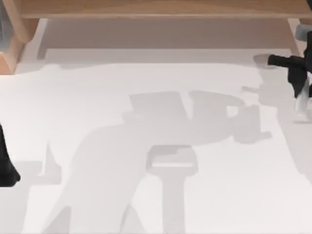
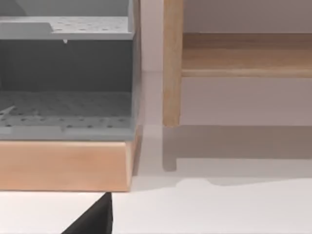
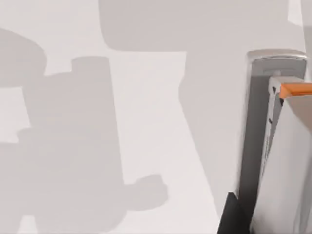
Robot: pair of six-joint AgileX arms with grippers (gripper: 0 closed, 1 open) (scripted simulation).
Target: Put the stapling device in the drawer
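Top view: right tool (image 1: 303,97) at the table's (image 1: 146,146) right edge clamps the stapling device (image 1: 303,103) upright, long axis vertical.

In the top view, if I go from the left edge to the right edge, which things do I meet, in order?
Left arm at the left edge → bare white table with shadows across the middle → right gripper at the right edge, holding the stapling device, pale and narrow.

White tabletop (image 1: 146,204) crossed by grey shadows, wooden frame (image 1: 161,9) along far edge, grey perforated shelves (image 2: 68,105) on wooden base (image 2: 63,165)
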